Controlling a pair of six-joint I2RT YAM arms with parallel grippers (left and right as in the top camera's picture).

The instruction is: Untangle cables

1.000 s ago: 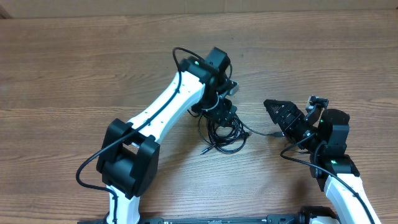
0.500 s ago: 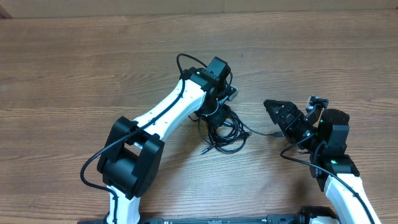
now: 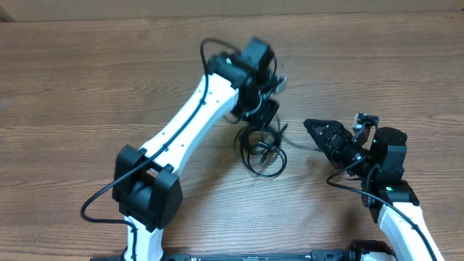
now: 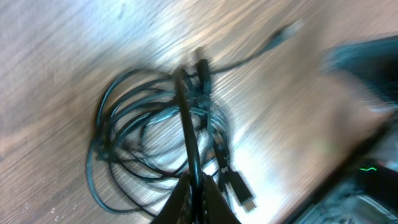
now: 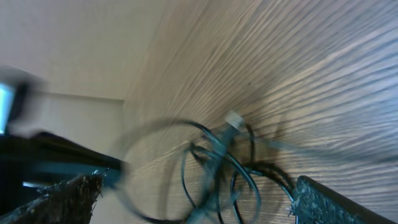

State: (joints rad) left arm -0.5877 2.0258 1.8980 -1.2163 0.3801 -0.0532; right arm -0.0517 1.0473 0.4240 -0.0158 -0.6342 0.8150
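Tangled black cables [image 3: 262, 151] in loose loops on wooden table [image 3: 72, 109], at 6 o'clock from left gripper [image 3: 261, 112], pinched tight on one strand. At 3 o'clock, near bundle: right gripper [image 3: 310, 127], spread wide, holding nothing.

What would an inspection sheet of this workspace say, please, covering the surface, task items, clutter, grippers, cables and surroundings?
surface: wooden table, bare grain showing.
job's things: thin black cables in one tangled bundle of loops, with one strand pulled taut upward.
clutter: nothing seen.
grippers: left gripper shut on a strand of the cables; right gripper open, beside the bundle and holding nothing.
cables: thick black arm cable loops off the left arm, apart from the bundle.
surroundings: pale wall beyond the table's far edge.
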